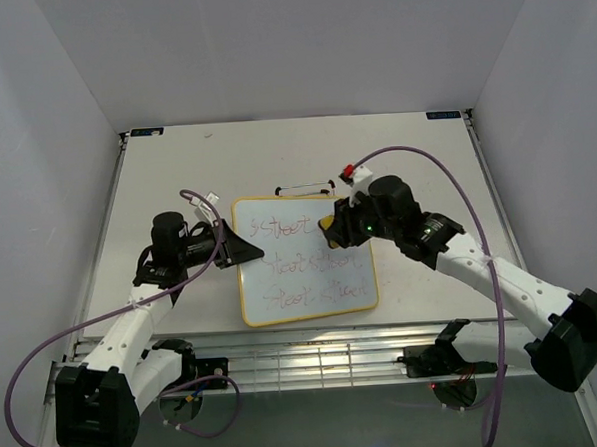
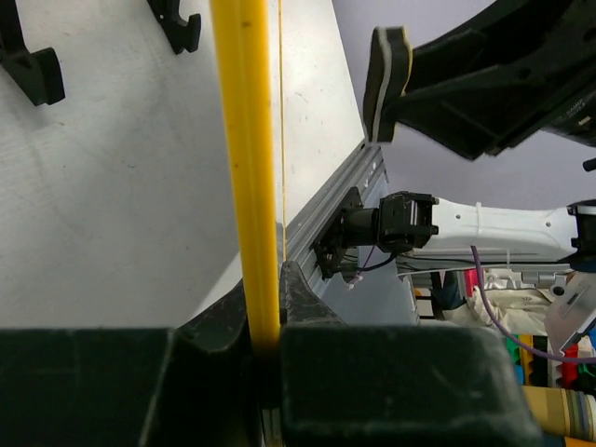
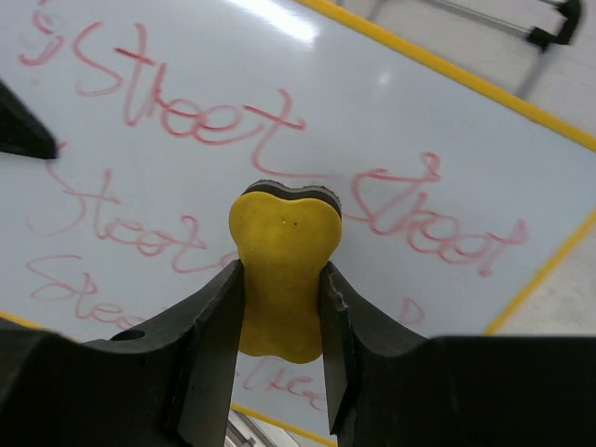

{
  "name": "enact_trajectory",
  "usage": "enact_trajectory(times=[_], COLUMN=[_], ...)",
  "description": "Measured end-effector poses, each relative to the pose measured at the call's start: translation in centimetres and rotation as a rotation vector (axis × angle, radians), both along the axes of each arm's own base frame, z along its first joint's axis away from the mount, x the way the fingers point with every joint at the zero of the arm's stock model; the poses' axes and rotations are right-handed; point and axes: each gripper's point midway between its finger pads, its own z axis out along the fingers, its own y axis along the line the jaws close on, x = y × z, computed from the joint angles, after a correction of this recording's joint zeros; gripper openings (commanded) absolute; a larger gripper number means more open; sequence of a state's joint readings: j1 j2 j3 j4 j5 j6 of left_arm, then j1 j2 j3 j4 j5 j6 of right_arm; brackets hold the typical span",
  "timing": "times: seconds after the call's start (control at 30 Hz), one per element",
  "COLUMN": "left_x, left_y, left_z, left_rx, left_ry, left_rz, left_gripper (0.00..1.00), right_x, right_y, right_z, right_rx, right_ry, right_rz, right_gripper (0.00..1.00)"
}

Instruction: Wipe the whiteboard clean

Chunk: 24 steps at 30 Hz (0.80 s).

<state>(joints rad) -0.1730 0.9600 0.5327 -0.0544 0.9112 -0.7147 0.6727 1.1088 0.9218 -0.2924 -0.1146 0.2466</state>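
The whiteboard [image 1: 304, 283] is held up off the table, mid-table, white with a thin yellow frame and rows of red handwriting. My left gripper [image 1: 238, 249] is shut on its left edge; in the left wrist view the yellow frame [image 2: 244, 168] runs straight into the closed jaws of that gripper [image 2: 265, 317]. My right gripper [image 1: 335, 233] is shut on a small yellow eraser [image 3: 284, 270] with a dark pad underneath. It hovers over the board's upper right part, above the red writing [image 3: 214, 121]. The eraser [image 2: 386, 79] also shows from the side in the left wrist view.
A thin wire easel stand [image 1: 302, 190] lies just beyond the board's far edge, also seen as the stand [image 3: 545, 28] in the right wrist view. White walls enclose the table on three sides. A metal rail [image 1: 316, 363] runs along the near edge.
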Motion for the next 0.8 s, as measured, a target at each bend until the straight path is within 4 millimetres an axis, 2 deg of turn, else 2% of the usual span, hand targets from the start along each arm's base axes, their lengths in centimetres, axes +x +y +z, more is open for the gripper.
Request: enact_trajectory(times=[0.17,0.3,0.43,0.6,0.8], left_x=[0.4,0.5,0.1,-0.5,-0.6], left_y=[-0.4,-0.4,-0.5,-0.7,-0.7], left_z=[0.0,-0.1,-0.6,-1.1,-1.1], left_rx=[-0.013,-0.019,-0.022,-0.023,-0.024], left_ry=[-0.009,-0.015,0.007,0.031,0.042], left_rz=[-0.009,-0.013,-0.021,-0.028,-0.019], left_gripper=[0.00,0.00,0.00,0.00,0.00], right_x=[-1.9,-2.1,-2.0,-1.0,0.0], right_y=[6.8,11.3,13.7,16.2,17.8], right_z=[-0.4,-0.8,-1.3,-0.2,0.8], right_rx=[-0.035,-0.074,-0.097,-0.096,-0.086], right_ry=[-0.002,-0.021,-0.038,-0.078,-0.101], right_rz=[0.177,0.259,0.293,0.304,0.300], right_gripper=[0.33,0.32,0.32,0.32,0.31])
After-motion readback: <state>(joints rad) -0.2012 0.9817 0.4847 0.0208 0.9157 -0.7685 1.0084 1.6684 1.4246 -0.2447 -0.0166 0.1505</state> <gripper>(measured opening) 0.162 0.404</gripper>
